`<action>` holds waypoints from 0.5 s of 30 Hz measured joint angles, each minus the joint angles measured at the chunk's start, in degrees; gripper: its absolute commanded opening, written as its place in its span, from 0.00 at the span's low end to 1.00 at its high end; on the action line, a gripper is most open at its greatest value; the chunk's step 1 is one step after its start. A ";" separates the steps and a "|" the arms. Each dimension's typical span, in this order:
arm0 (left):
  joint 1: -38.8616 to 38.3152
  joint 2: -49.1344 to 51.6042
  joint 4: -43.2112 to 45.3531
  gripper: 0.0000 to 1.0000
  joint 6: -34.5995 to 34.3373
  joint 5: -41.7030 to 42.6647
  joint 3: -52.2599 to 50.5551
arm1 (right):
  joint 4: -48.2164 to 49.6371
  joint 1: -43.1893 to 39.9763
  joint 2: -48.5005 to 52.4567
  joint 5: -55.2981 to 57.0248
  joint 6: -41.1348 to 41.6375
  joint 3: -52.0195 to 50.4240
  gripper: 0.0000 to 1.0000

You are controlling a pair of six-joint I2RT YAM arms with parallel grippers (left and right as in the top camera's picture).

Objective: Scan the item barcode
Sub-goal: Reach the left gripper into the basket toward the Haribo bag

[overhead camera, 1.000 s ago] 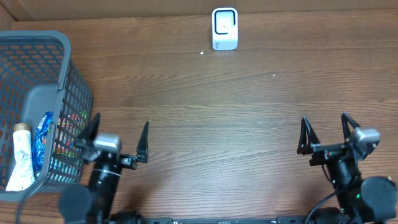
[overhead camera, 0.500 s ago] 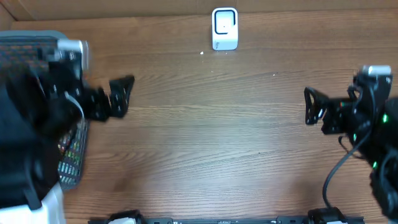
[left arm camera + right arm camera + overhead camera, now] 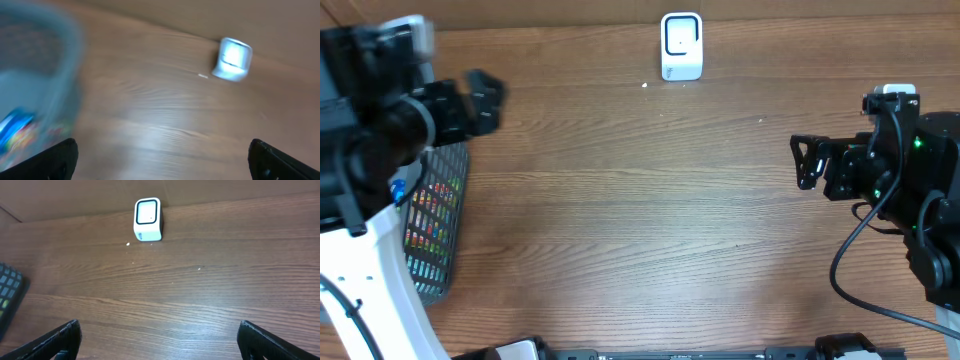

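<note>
Both arms have lifted and swung forward: left claw (image 3: 483,103) spread by the basket (image 3: 448,180) at the worktop's (image 3: 640,230) left edge, right claw (image 3: 805,162) spread near its right edge. Colourful packets (image 3: 423,205) lie inside the basket; the scanner (image 3: 681,46) stands mid far edge.

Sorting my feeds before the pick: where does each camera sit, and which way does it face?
Overhead: above the table, looking straight down; left gripper by the basket, right gripper opposite, both open.
Left wrist: on the left arm, blurred, facing the scanner; fingertips at bottom corners.
Right wrist: likewise, sharp.
Shared: the scanner, in all three.
</note>
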 measured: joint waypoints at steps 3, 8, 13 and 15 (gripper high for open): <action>7.06 0.00 -2.36 1.00 -6.43 -4.04 0.09 | -0.59 0.02 0.00 -0.22 0.00 0.00 1.00; 20.96 0.87 -6.91 1.00 -13.77 -7.21 0.15 | -2.19 0.02 0.02 -0.57 -0.02 0.00 1.00; 30.23 3.87 -8.28 1.00 -17.14 -8.33 -1.57 | -3.63 0.02 0.92 -0.66 -0.02 0.02 1.00; 32.50 5.33 -7.63 1.00 -18.08 -8.61 -4.13 | -4.22 0.00 1.73 -0.70 -0.02 0.02 1.00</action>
